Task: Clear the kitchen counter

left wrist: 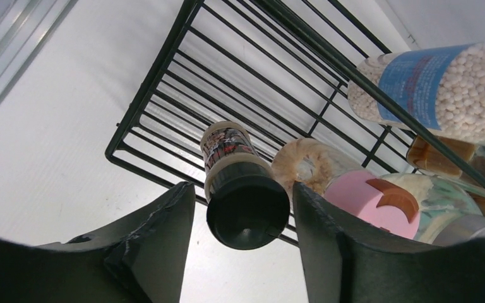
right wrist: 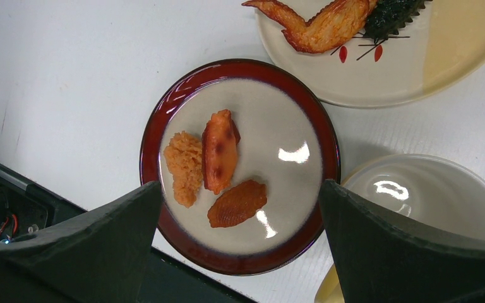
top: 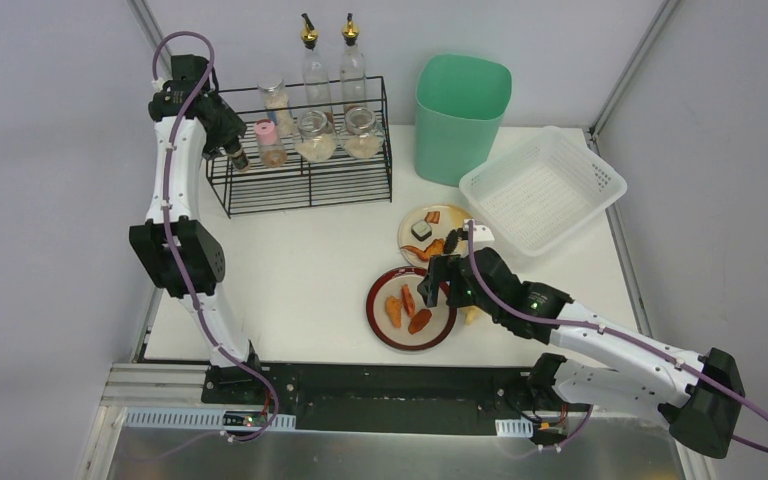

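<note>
The white kitchen counter holds a red-rimmed plate with three orange food pieces and a cream plate with more food. My right gripper hovers over the red-rimmed plate, open wide and empty. My left gripper is at the front left corner of the black wire rack. It is open, with its fingers on either side of a small black-capped spice bottle and a narrow gap on each side.
A green bin and a white mesh basket stand at the back right. The rack holds several jars, among them a pink-lidded one, with two oil bottles behind. A white bowl sits right of the red plate.
</note>
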`<state>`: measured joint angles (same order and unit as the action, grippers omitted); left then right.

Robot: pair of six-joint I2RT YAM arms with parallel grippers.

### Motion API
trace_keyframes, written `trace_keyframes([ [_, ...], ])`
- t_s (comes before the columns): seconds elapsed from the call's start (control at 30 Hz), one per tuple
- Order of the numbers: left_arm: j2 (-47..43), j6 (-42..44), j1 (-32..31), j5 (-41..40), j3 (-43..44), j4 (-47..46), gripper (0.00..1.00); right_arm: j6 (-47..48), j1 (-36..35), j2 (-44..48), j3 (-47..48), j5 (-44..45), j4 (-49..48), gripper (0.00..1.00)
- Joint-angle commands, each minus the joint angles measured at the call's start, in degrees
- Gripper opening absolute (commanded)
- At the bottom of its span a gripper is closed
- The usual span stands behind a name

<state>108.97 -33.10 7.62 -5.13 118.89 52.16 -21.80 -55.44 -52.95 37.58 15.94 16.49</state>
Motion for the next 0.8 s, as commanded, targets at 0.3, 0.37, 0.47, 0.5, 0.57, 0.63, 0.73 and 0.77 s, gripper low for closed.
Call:
trace_keyframes([
  [0.3,1.0,-0.5,0.6,-1.5,2.0,0.1,0.73,0.2,-0.3,1.0,1.3,-0.2,-0.6,0.99],
  [0.37,0.3,-0.4,0.6,-1.3,1.7,0.1,0.73,0.1,-0.3,1.0,1.3,-0.3,-0.6,0.99],
  [0.47,-1.3,-0.4,0.5,-1.4,0.7,0.1,0.74,0.2,-0.4,1.1,1.3,-0.2,-0.6,0.99],
  [0.5,-2.1,-0.3,0.5,-1.2,0.3,0.1,0.74,0.2,-0.3,1.2,1.3,-0.1,-0.6,0.99],
  [0.57,-3.7,0.0,0.6,-0.9,-1.0,0.1,0.74,0.2,-0.4,1.5,1.2,-0.1,-0.5,0.99],
  [0.63,-6.1,0.2,0.5,0.0,-3.4,0.0,0.74,0.2,-0.4,1.8,1.2,0.1,-0.4,0.99],
  [0.73,-10.5,0.4,0.5,0.5,-7.1,-0.3,0.75,0.2,-0.3,2.0,1.2,0.4,-0.3,0.99],
  [0.77,-12.0,0.6,0.5,0.7,-8.4,-0.6,0.75,0.2,-0.3,1.9,1.2,0.5,-0.3,0.99],
])
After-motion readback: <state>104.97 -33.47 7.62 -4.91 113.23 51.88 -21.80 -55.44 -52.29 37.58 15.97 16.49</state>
